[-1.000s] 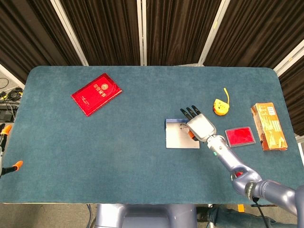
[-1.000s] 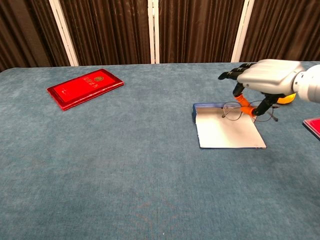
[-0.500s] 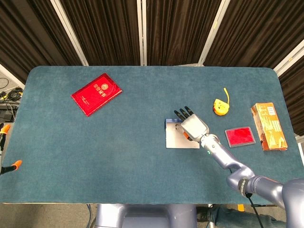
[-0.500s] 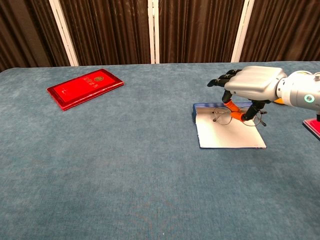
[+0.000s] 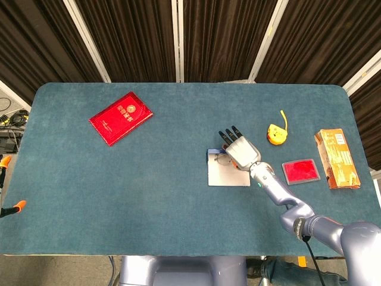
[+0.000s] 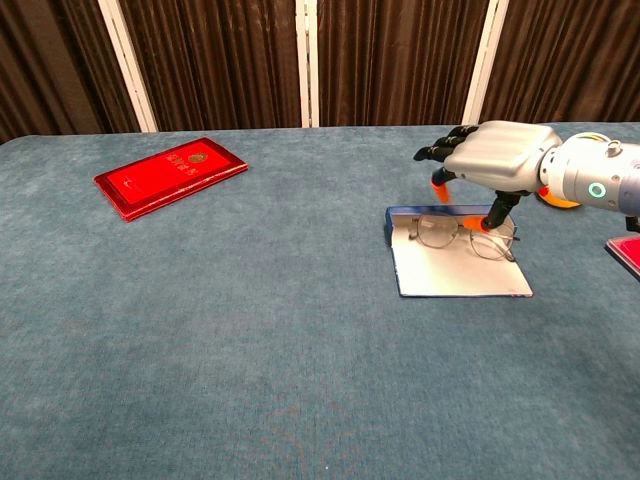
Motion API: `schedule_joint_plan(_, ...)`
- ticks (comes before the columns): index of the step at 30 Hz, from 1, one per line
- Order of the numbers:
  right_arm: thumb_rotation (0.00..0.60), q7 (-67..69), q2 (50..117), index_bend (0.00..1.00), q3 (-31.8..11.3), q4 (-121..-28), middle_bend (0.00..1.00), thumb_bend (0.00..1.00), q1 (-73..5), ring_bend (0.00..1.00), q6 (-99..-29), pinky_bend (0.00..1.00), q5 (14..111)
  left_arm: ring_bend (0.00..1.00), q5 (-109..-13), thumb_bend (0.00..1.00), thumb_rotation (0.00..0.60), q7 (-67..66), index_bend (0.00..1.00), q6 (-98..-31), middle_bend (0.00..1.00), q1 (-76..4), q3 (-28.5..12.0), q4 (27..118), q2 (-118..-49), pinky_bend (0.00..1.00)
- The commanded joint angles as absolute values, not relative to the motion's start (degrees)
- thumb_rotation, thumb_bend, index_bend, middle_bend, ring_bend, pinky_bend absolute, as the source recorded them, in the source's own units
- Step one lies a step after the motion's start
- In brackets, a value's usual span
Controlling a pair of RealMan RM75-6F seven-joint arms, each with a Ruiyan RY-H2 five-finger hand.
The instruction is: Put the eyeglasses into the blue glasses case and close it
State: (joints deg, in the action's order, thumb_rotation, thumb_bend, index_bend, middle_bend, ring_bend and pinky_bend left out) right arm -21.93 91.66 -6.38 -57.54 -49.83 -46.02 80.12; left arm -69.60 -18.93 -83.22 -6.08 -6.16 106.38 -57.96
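The blue glasses case (image 5: 229, 176) (image 6: 460, 275) lies open and flat right of the table's centre, pale lining up, blue rim at its far edge. The thin wire eyeglasses (image 6: 462, 235) (image 5: 223, 159) lie on the lining near that far rim. My right hand (image 5: 241, 149) (image 6: 495, 158) hovers just above them, palm down, fingers spread and lifted off the frame. Its thumb tip points down close to the right lens; I cannot tell whether it touches. My left hand shows at the left edge of the head view.
A red booklet (image 5: 121, 118) (image 6: 170, 175) lies at the far left. Right of the case sit a yellow tape measure (image 5: 275, 133), a small red box (image 5: 300, 171) (image 6: 625, 252) and an orange snack packet (image 5: 337, 158) near the right edge.
My right hand carried the eyeglasses left and down onto the open case, then its fingers spread and lifted; the glasses now lie on the lining.
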Motion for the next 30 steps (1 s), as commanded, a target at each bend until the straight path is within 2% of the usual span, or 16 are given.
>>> schedule_joint_plan(1,0.600,-22.62,91.25,0.00,-6.82,-58.60,0.00,0.00,-49.23,0.00,-47.12,0.00,79.45,0.00,-69.68,0.00,0.600,-18.93,0.00,-83.23,0.00,-6.11,-6.10,106.39,-57.97,0.00)
schedule_joint_plan(12,0.600,-21.93,87.37,0.00,-7.03,-64.69,0.00,0.00,-45.99,0.00,-49.61,0.00,76.69,0.00,-70.55,0.00,0.600,-18.58,0.00,-83.47,0.00,-6.05,-5.69,106.72,-57.74,0.00)
schedule_joint_plan(19,0.600,-21.37,88.71,0.00,-6.48,-63.38,0.00,0.00,-45.32,0.00,-48.05,0.00,74.81,0.00,-70.55,0.00,0.600,-18.81,0.00,-83.62,0.00,-6.11,-5.67,106.81,-57.85,0.00)
schedule_joint_plan(30,0.600,-22.10,93.66,0.00,-6.29,-56.53,0.00,0.00,-46.91,0.00,-46.42,0.00,74.83,0.00,-69.15,0.00,0.600,-19.42,0.00,-83.12,0.00,-6.56,-5.97,106.23,-58.33,0.00)
